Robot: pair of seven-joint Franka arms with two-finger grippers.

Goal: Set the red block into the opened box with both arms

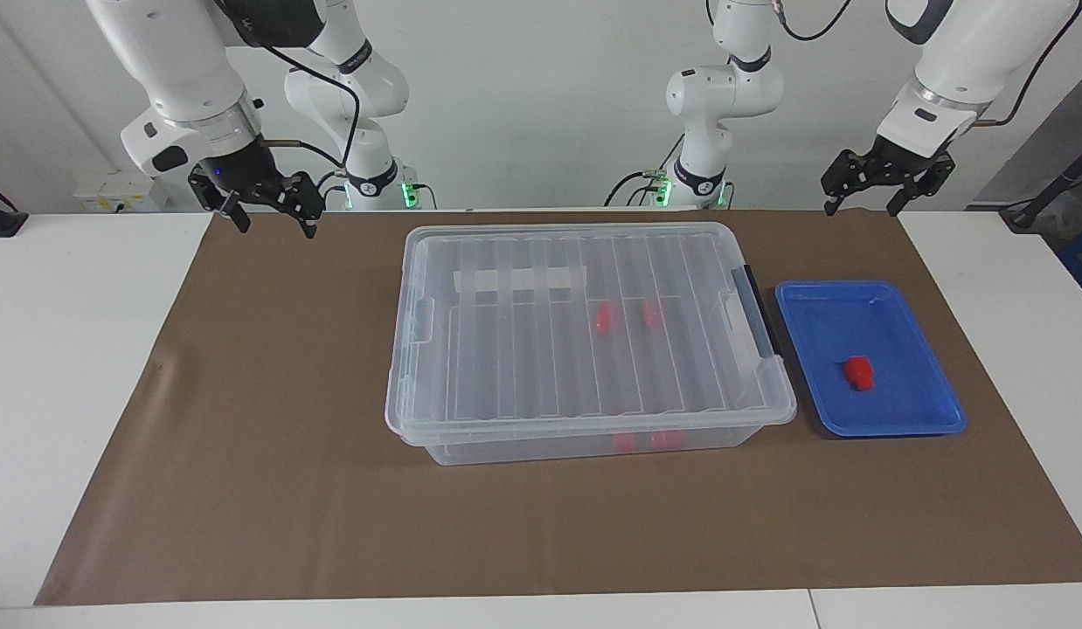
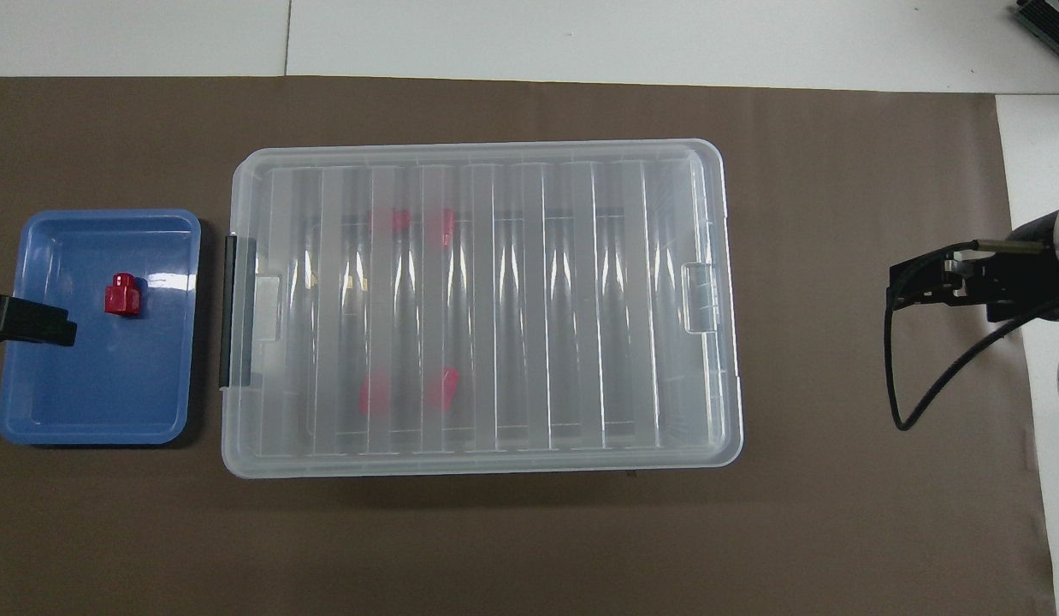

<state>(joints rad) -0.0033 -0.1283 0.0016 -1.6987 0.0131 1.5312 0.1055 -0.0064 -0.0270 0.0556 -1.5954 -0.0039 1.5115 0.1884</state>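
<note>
A red block point(image 1: 858, 372) point(image 2: 121, 295) lies in a shallow blue tray point(image 1: 908, 411) point(image 2: 110, 385) at the left arm's end of the table. Beside the tray stands the clear box point(image 1: 436, 376) point(image 2: 709, 257) with its ribbed lid on. Blurred red blocks point(image 1: 603, 317) point(image 2: 444, 224) show through the lid. My left gripper point(image 1: 863, 208) point(image 2: 33, 323) hangs open in the air over the tray's edge, holding nothing. Over the middle of the brown mat's edge at the right arm's end, my right gripper point(image 1: 276, 225) point(image 2: 923, 282) is also open and raised, well away from the box.
A brown mat point(image 1: 270, 437) point(image 2: 837, 513) covers the table under box and tray. A black handle point(image 1: 755, 310) point(image 2: 236, 312) sits on the box's side that faces the tray. A black cable point(image 2: 923, 385) loops from the right wrist.
</note>
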